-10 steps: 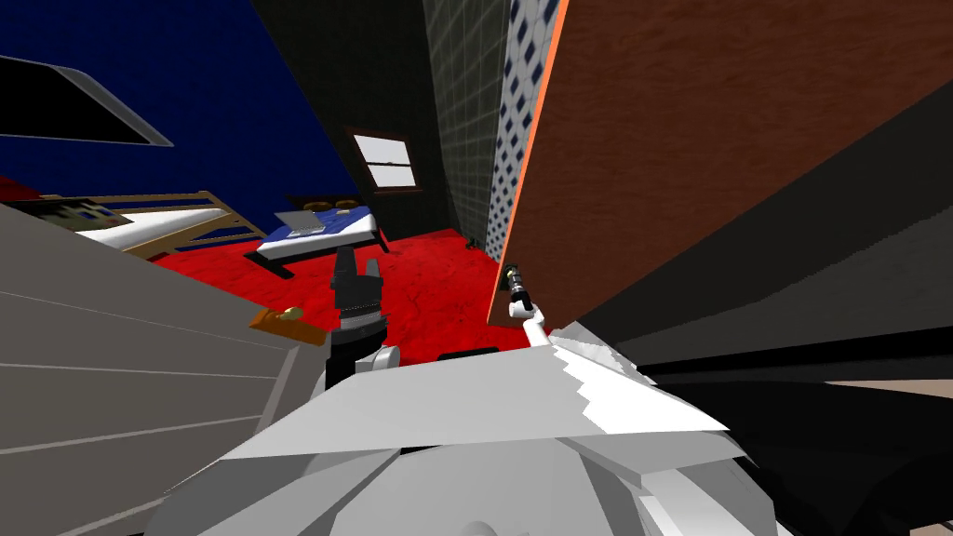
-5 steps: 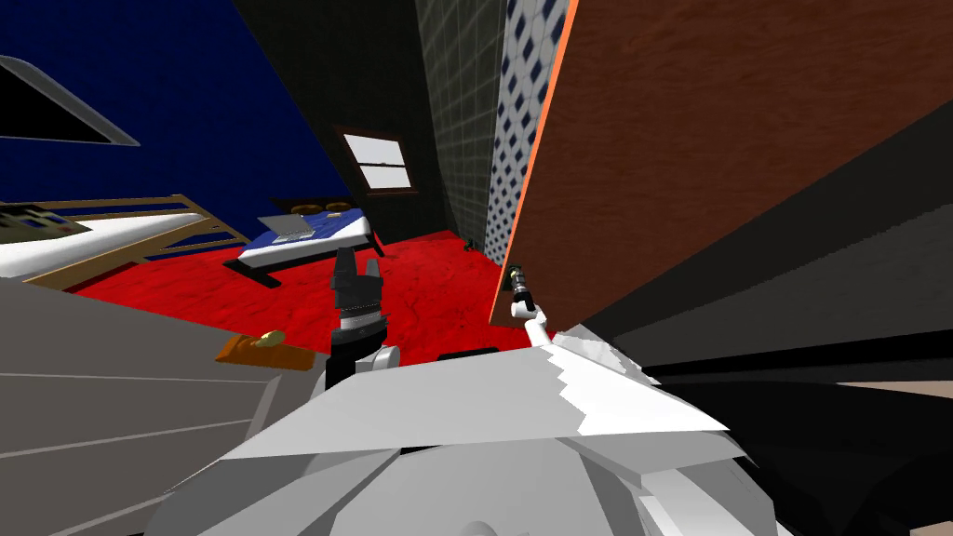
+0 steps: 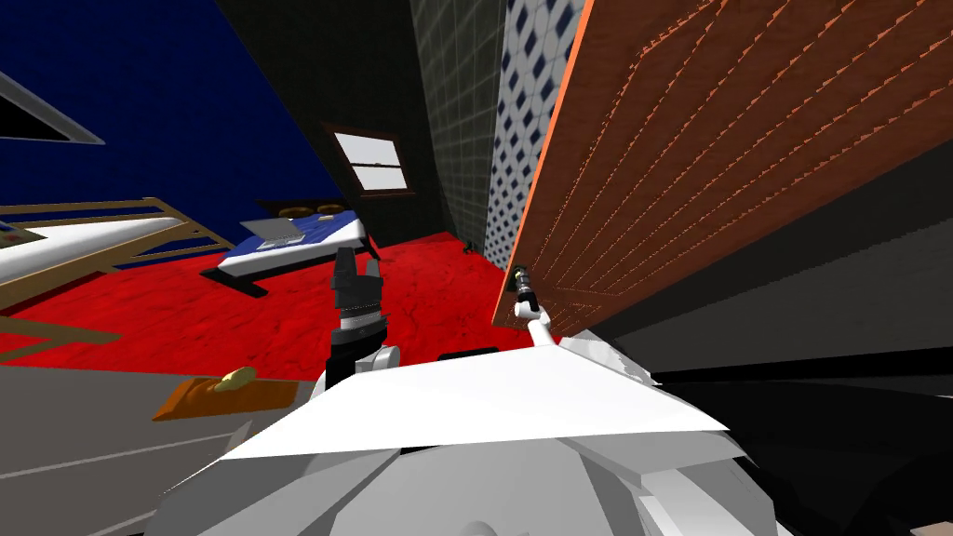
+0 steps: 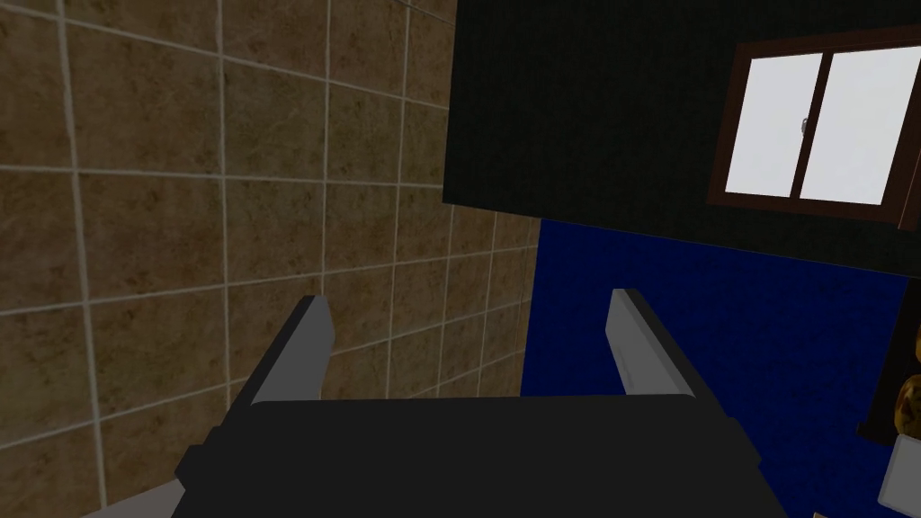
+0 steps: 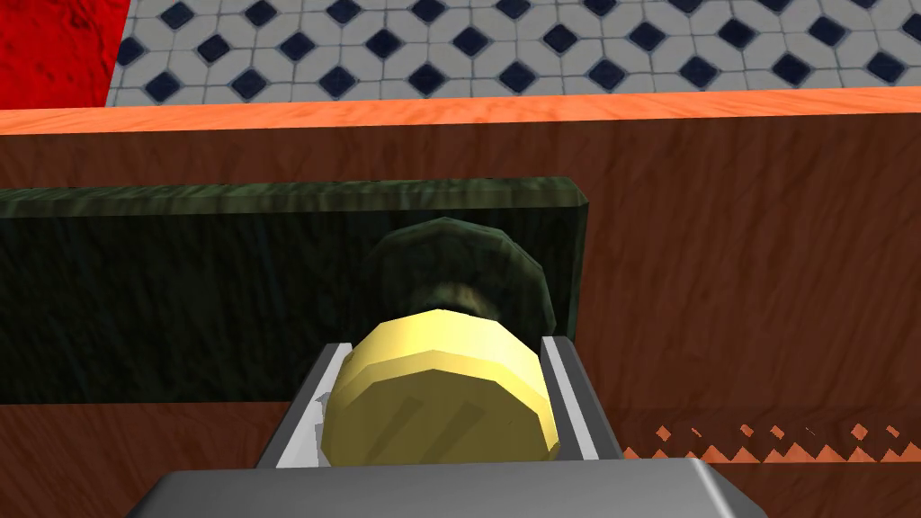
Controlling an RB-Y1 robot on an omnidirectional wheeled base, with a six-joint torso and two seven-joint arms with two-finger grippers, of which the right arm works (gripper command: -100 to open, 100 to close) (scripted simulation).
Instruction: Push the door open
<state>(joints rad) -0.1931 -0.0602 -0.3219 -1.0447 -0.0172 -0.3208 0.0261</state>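
Yellow knob in right end effector; red floor past door edge.

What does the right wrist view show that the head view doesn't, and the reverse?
Right wrist: a yellow knob pressed between the fingers, dark green plate behind it. Head: left gripper open ahead, blue bed, window, another knob on an orange plate low on my left. Both: right gripper at the brown door, its orange edge, blue-and-white tiles beyond.

red floor | blue-topped bed | white window, dark wall | blue wall
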